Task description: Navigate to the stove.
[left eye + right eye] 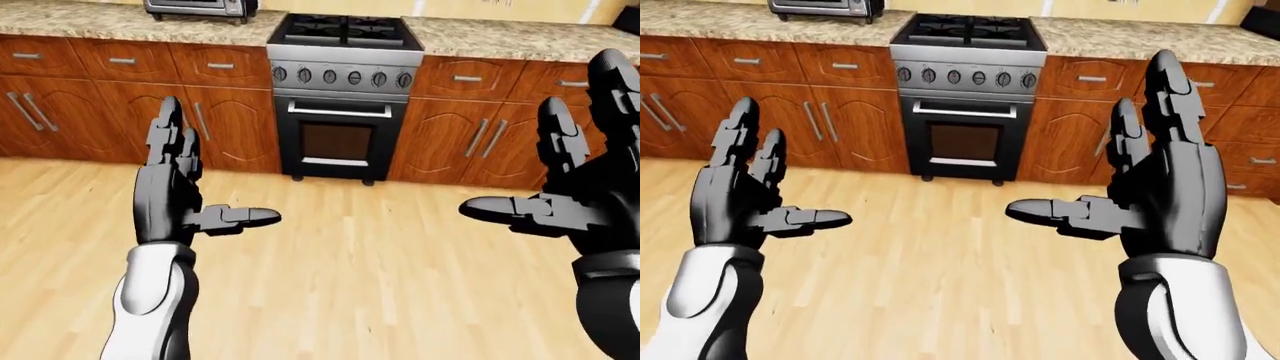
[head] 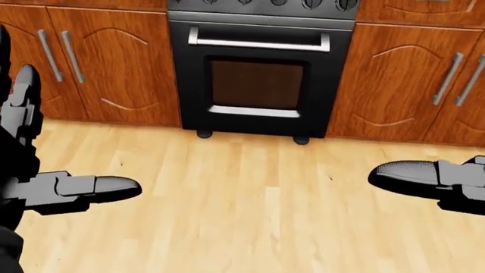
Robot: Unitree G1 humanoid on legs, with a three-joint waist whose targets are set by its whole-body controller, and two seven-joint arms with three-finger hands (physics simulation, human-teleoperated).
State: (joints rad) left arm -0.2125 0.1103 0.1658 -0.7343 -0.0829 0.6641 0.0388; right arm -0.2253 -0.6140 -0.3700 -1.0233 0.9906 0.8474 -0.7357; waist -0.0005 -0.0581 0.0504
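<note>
Stove (image 1: 344, 90) is seen at top centre of the left-eye view, set between wooden cabinets (image 1: 210, 120) beneath a granite worktop (image 1: 80, 21). Black burner grates, a row of knobs and a dark oven door (image 2: 257, 79) with a bar handle are shown; in the head view the oven door fills the upper middle. Both hands are raised over the wood floor (image 1: 350, 270), well apart from the stove and touching nothing. The left hand (image 1: 745, 199) is held with fingers (image 1: 740, 131) spread upward and thumb pointed inward. The right hand (image 1: 1150, 191) is likewise spread, thumb extended toward the left. The stove is framed between the two hands and above them. A toaster oven (image 1: 196, 7) is visible on the worktop at the stove's left.
</note>
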